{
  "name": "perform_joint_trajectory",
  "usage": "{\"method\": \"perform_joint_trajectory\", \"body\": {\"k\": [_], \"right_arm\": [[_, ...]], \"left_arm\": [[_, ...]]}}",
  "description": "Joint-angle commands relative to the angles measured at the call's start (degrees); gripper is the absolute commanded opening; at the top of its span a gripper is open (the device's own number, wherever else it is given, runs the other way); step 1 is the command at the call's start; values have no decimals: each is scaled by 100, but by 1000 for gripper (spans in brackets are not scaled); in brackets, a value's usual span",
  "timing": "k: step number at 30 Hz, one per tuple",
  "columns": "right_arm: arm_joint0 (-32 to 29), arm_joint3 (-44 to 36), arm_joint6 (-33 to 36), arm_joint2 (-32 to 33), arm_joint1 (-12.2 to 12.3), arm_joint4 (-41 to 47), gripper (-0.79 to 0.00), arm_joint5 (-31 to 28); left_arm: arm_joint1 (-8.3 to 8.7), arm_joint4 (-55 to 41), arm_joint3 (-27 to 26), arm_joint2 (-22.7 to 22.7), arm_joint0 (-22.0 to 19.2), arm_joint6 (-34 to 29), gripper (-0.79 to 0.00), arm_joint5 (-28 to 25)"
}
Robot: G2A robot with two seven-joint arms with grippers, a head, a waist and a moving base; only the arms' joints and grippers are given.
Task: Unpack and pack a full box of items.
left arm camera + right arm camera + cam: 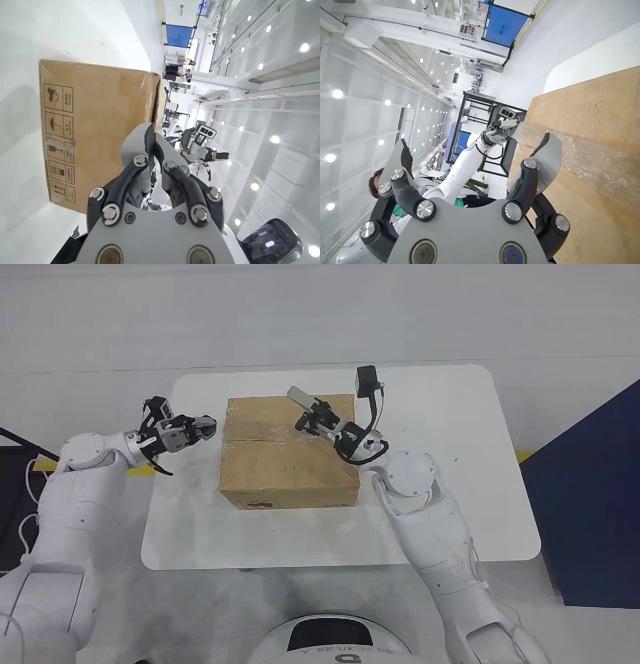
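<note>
A closed cardboard box (290, 459) stands in the middle of the white table (450, 464), its top seam sealed with clear tape (582, 155). My left gripper (208, 425) hovers at the box's left end, level with the top edge. In the left wrist view its fingers (150, 130) are shut, tips together just short of the box (100, 112), with nothing seen between them. My right gripper (302, 410) is above the box top (595, 120) and open wide. One of its fingers (545, 142) is over the tape and the other is in the air. The left gripper (506, 125) sits at the tape's far end.
Bare tabletop lies to the right of the box (440, 434) and along the front edge (300, 539). A dark blue partition (600, 494) stands off the table's right side. White floor surrounds the table.
</note>
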Motion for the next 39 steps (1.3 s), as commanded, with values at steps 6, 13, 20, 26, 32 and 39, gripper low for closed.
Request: {"method": "perform_joint_trajectory", "body": {"k": [6,13,20,26,32,39], "right_arm": [[-1,1,0,0,0,0,0,-2],[-1,1,0,0,0,0,0,-2],[-1,1,0,0,0,0,0,-2],[-1,1,0,0,0,0,0,-2],[-1,1,0,0,0,0,0,-2],[-1,1,0,0,0,0,0,-2]], "left_arm": [[53,-181,-689,-202,294,165,-785,-70],[236,43,-1996,-625,1036,605,-785,143],[374,-49,-3222,-1088,1759,797,-785,563],[457,-149,-4280,-1444,2226,913,-785,964],[481,-437,-4837,-1705,2619,1123,-785,1049],[472,-574,-5211,-1787,2840,1424,-785,1022]]}}
